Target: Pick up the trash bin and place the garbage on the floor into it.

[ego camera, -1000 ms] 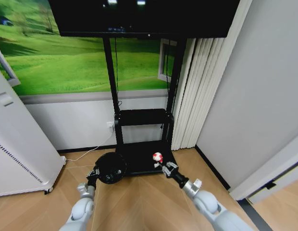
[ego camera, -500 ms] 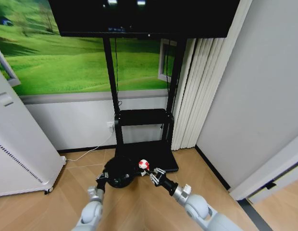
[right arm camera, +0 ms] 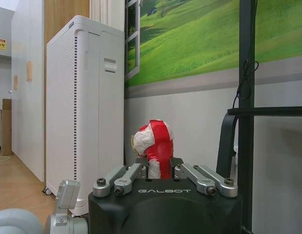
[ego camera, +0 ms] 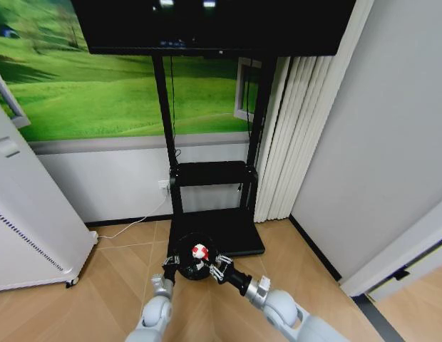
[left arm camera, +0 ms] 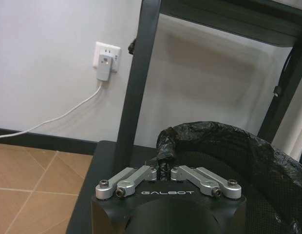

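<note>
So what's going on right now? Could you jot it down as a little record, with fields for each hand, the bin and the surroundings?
left gripper: shut on the trash bin's rim, holding it up in front of the robot
trash bin: black, lined with a black bag, held before the TV stand
right gripper: shut on the red-and-white packet
red-and-white packet: crumpled, held over the bin's opening, not yet let go
surroundings: white appliance by the wall, plug in a wall socket
</note>
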Tool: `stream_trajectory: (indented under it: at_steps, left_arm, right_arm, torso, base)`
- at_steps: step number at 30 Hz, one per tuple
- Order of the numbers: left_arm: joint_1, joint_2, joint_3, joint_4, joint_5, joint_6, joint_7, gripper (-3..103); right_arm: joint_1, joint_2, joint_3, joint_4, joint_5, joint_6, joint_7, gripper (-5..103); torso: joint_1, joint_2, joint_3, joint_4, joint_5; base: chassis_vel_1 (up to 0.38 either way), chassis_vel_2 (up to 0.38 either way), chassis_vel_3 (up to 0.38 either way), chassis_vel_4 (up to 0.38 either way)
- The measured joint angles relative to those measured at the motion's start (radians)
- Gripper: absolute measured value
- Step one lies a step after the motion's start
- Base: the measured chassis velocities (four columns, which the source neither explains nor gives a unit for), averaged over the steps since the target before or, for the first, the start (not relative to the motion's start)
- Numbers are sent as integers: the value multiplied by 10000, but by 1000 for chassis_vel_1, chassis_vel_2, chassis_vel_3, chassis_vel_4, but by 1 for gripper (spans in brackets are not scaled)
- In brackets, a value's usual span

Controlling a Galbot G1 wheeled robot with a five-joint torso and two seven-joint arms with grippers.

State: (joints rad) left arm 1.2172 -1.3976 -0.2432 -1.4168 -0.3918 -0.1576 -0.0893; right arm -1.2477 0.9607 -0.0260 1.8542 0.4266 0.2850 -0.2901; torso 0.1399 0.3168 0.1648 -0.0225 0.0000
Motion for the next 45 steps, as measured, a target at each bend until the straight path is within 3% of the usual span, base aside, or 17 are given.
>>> stream_trajectory:
  at_steps: [13,27,34,35,37,38,40,44,45]
  left_arm:
    - [330,-477,110,-256,132,104,-81,7]
    - [621,-352,-58,-544,186,105,-82,7]
    - [618,-307,-125,-566,156,106,-86,7]
    - [618,-307,-125,-566,156,106,-86,7]
    - [607,-307,-126,-567,155,107,-86,7]
    - [607,-307,-126,-567,155,107,-86,7]
    - [603,-303,-131,-567,155,109,-86,7]
    - [601,-297,-137,-568,155,109,-86,7]
    - [601,-293,-142,-570,154,110,-86,7]
  right_arm:
    - [593,319,-459,-601,-27,-28,301,21]
    - [859,355,-452,-871,-29,40,552,19]
    - [770,302,-372,-828,-43,28,557,46]
    - [770,302,-372,-828,-43,28,557,46]
    - [707,288,-358,-796,-58,28,556,57]
    - [707,288,-358,-796,-58,28,556,57]
    - [684,285,-353,-782,-72,28,555,68]
    - [668,285,-348,-776,-85,28,554,73]
    - [656,285,-344,-772,-94,28,553,84]
  torso:
    - [0,0,0,0,0]
    - [0,0,0,0,-1]
    - [0,0,0,0,0]
    - [0,0,0,0,0]
    - [0,0,0,0,-1]
    - [0,0,0,0,-1]
    - [0,0,0,0,-1]
    - [0,0,0,0,-1]
    - [0,0,0,0,0]
  base:
    - [0,0,0,0]
    - [0,0,0,0]
    - [0,0,0,0]
    - [0,0,0,0]
    - [0,0,0,0]
    - [0,0,0,0]
    - [0,0,0,0]
    - [0,0,0,0]
    - [0,0,0,0]
